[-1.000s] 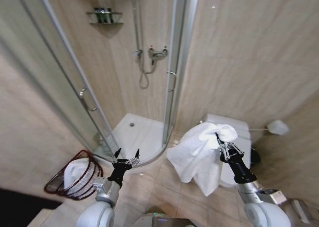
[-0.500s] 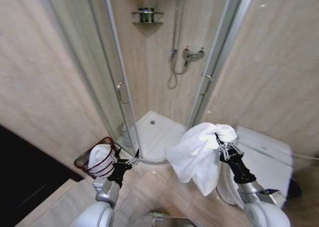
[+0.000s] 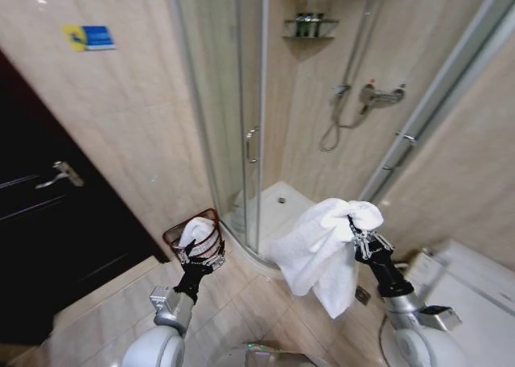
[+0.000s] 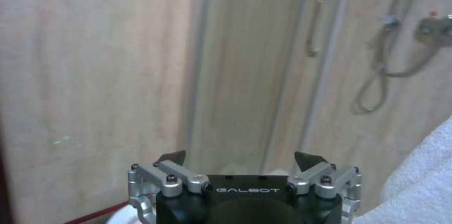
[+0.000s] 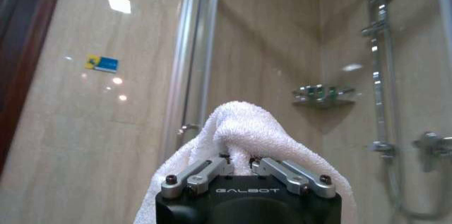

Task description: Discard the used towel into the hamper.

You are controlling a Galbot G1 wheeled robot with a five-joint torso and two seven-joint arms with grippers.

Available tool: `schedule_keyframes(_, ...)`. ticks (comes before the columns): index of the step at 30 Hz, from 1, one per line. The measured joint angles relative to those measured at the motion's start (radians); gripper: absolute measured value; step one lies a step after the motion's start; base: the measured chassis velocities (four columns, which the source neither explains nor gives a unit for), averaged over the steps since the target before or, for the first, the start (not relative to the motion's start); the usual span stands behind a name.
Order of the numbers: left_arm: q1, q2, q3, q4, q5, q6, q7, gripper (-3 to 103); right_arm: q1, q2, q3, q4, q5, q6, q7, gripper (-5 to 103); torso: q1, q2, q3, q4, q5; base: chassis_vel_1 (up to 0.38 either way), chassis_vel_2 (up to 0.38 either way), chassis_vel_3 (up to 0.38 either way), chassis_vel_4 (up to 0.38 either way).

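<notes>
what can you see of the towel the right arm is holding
The towel is white terry cloth, thick and soft-looking, crumpled rather than folded. The right gripper has its jaws shut on a bunched fold at the top, which puffs up above them in the right wrist view. From there it hangs free in loose folds to the robot's left of the gripper and below it, ending in a pointed corner. It is held in the air in front of the shower, clear of the floor, touching nothing else visible.

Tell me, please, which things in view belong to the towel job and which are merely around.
Belonging:
- white terry towel, held by the right gripper
- round reddish-brown wire hamper, white cloth already inside

Merely around:
- glass shower door
- chrome shower mixer
- dark wooden door
- empty left gripper
</notes>
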Motion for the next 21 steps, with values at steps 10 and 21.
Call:
schedule_keyframes(10,0.000,0.000,0.000,0.000,0.000,0.000,0.000,100,0.001,-0.001,-0.001,0.012,0.004,-0.008,0.018,8,0.000,0.000,0.000,0.0000,-0.0002,0.124,0.127,0.131,0.136)
schedule_keyframes(21,0.000,0.000,0.000,0.000,0.000,0.000,0.000,100,0.001,-0.001,-0.008,0.021,0.024,-0.016,0.043,8,0.000,0.000,0.000,0.0000,-0.0003,0.127,0.129,0.130,0.126)
